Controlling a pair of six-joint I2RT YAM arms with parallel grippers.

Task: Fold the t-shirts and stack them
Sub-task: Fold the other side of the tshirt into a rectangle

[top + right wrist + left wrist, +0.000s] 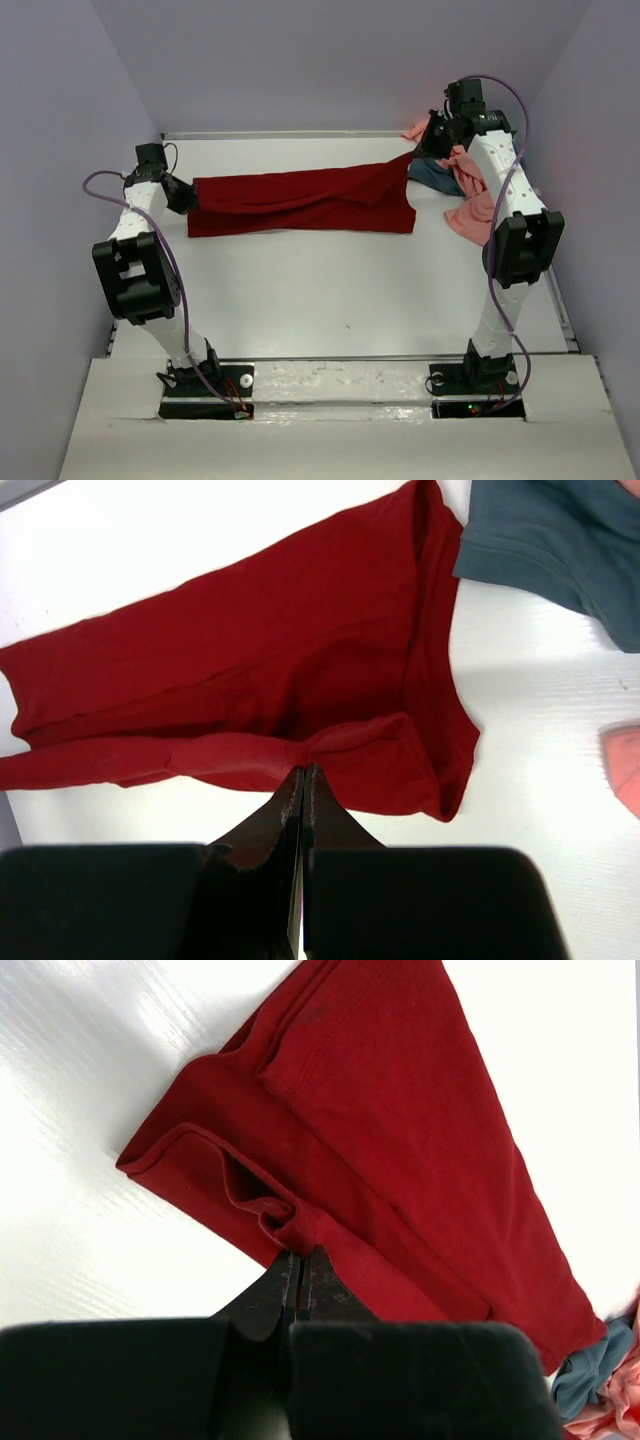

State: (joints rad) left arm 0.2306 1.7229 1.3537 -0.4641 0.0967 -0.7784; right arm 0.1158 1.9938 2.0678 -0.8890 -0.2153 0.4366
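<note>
The red shirt [300, 203] is plain dark red, the pink shirt [462, 220] plain salmon, the grey shirt [560, 540] slate blue-grey. The worktop [330, 290] is white. The left claw [300, 1260] and right claw [302, 776] are black.

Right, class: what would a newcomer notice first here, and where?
The dark red t-shirt, stretched across the far half of the table. The left gripper and right gripper are each shut on one end of it. At far right, the salmon pink t-shirt and slate blue-grey t-shirt lie crumpled together.
</note>
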